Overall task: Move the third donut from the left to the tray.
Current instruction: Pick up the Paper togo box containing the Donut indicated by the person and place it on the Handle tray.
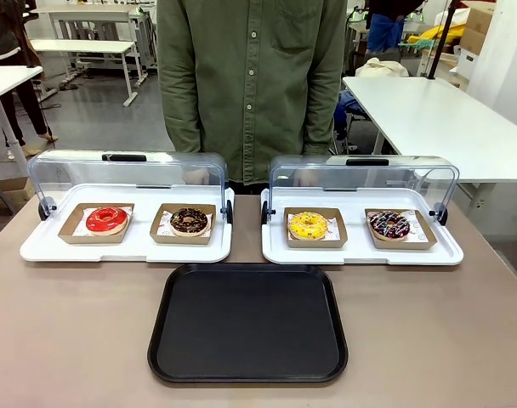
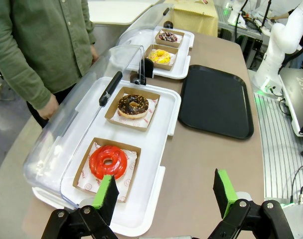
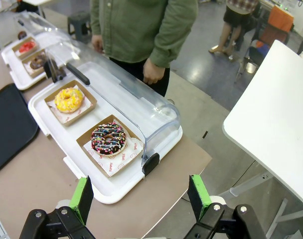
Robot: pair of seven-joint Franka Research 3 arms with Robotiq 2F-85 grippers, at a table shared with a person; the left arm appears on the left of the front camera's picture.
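A brown tabletop (image 1: 80, 340) in a workshop is seen from the front, with a person (image 1: 252, 76) at its far edge, a left white tray (image 1: 127, 251) beside a right white tray (image 1: 360, 253), and the black tray (image 1: 248, 323) at the middle of its near edge. The third donut (image 1: 308, 225), yellow-iced, is set in the right white tray's left half. The grippers are added by the wrist views: the left gripper (image 2: 165, 181) is held wide apart over the corner by the red donut (image 2: 108, 162), and the right gripper (image 3: 140, 181) is held wide apart by the sprinkled chocolate donut (image 3: 108, 138), each grasping nothing.
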